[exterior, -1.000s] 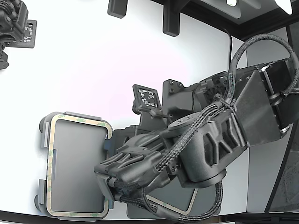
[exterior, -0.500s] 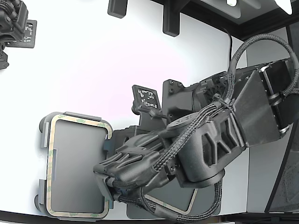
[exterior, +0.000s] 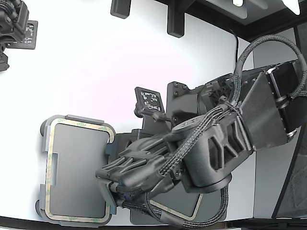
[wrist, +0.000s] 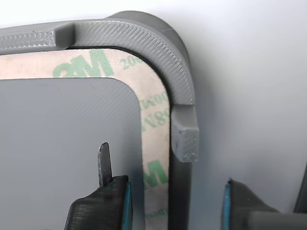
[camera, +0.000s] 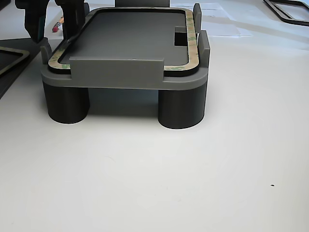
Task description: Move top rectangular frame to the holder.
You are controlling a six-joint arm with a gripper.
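While the holder point(exterior: 45, 128) stands on four round legs on the white table point(exterior: 96, 67), the top rectangular frame point(exterior: 79, 123) lies seated flat inside its raised edge tabs. Gripper point(wrist: 175, 203) is released, jaws spread astride the frame's edge and holder rim, gripping nothing.

In the exterior view my own arm point(exterior: 206, 148) covers my gripper point(exterior: 111, 189) and most of the second frame point(exterior: 189, 211) at the lower middle. The wrist view cuts off my fingers point(wrist: 100, 206) at the bottom edge and shows only one corner of the holder point(wrist: 177, 72).
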